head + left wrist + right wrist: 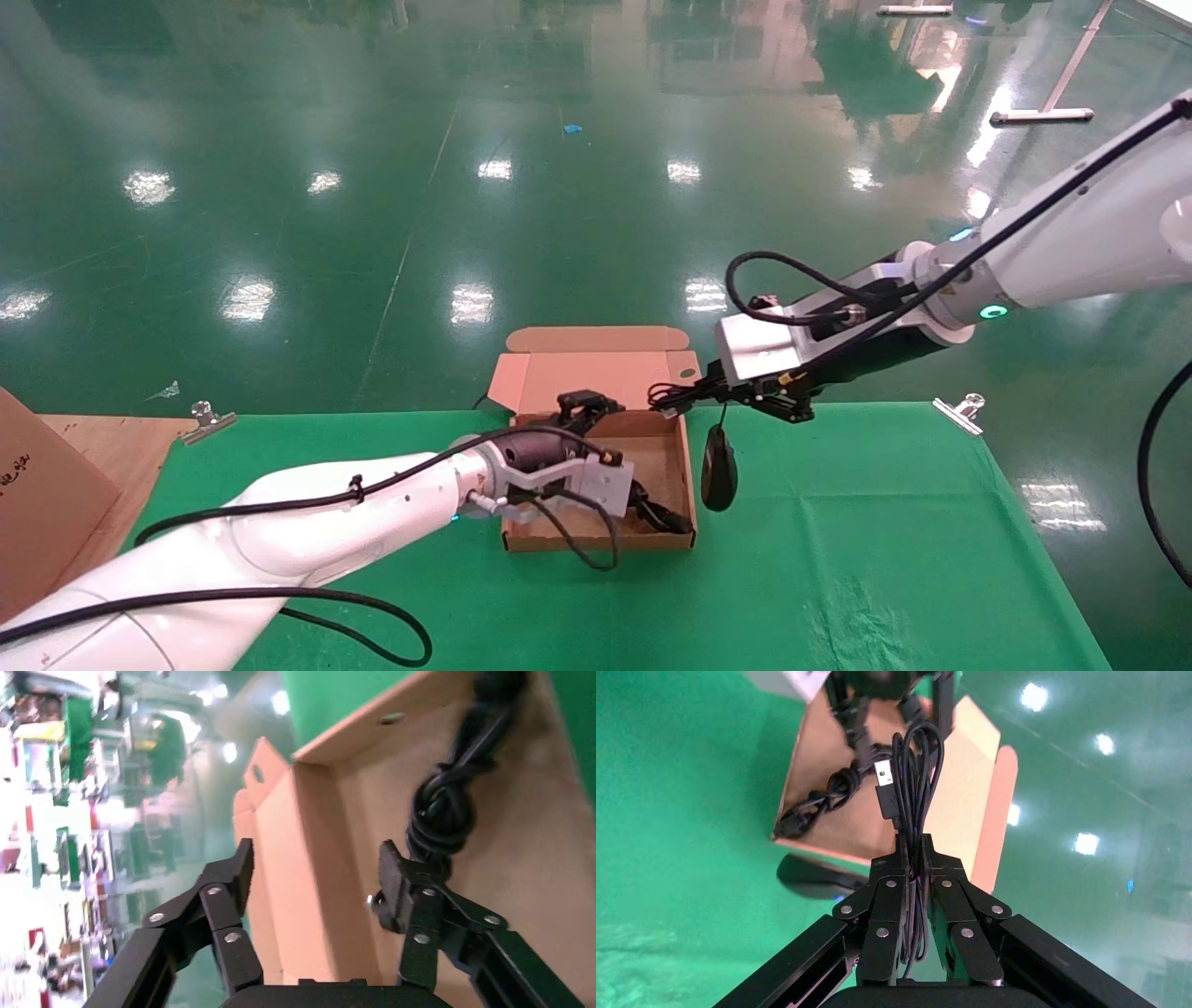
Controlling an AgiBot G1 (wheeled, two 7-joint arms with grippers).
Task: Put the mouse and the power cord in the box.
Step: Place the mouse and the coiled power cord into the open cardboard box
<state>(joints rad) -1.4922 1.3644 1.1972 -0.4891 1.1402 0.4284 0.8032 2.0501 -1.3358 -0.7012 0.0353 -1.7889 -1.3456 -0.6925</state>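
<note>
The right gripper (pixel 914 855) is pinching the mouse's cable (pixel 916 762), dangling the mouse (pixel 719 469) beside the box (pixel 690 466); the left gripper (pixel 316 874), open, is straddling the box's wall near the power cord (pixel 446 804).

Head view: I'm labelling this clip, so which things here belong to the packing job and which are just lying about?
In the job:
- mouse, hanging by its cable from the shut right claw
- power cord, in the box
- left claw, open at the box

Lying about:
- bigger carton
- table clips
</note>
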